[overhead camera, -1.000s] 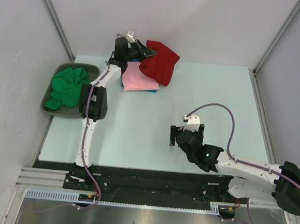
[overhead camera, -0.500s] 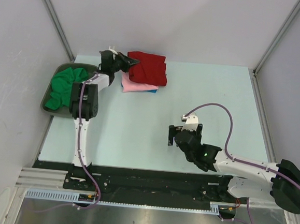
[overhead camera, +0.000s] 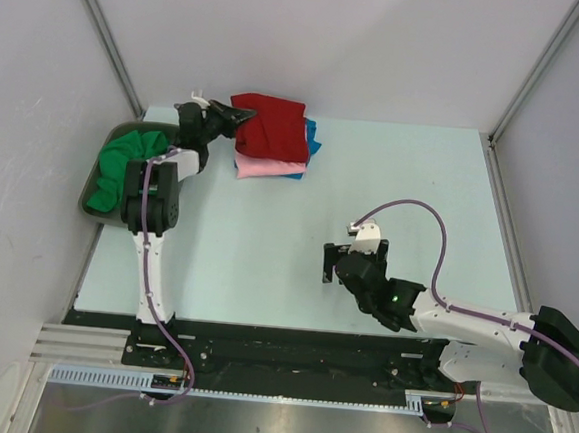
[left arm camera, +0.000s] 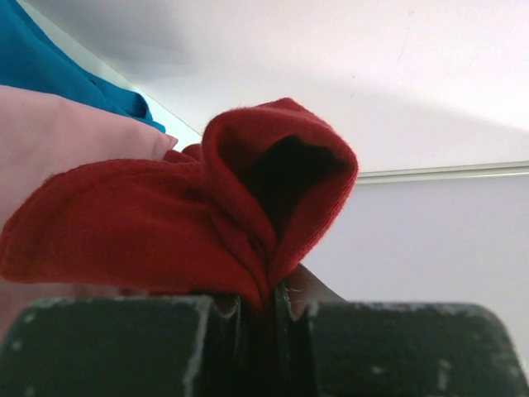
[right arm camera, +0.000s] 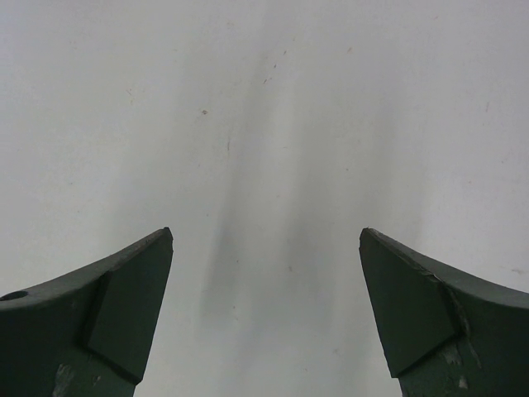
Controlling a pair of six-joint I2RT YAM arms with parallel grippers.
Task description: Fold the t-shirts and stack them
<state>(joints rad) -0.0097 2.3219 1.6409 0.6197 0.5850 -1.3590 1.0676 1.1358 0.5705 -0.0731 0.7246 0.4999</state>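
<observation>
A folded dark red t-shirt lies over the pink t-shirt and the blue t-shirt at the back of the table. My left gripper is at the red shirt's left edge, shut on a fold of it. In the left wrist view the red cloth bunches out of the gripper, with pink and blue behind it. A crumpled green t-shirt sits in the tray. My right gripper hovers open over bare table, nothing between its fingers.
The grey tray sits at the table's left edge, just left of my left arm. Walls close in behind and on both sides. My right arm's cable loops over the right half of the table.
My left gripper has swung left with the red t-shirt, which went from hanging bunched to lying flat over the pink and blue pile. The right arm has barely shifted.
</observation>
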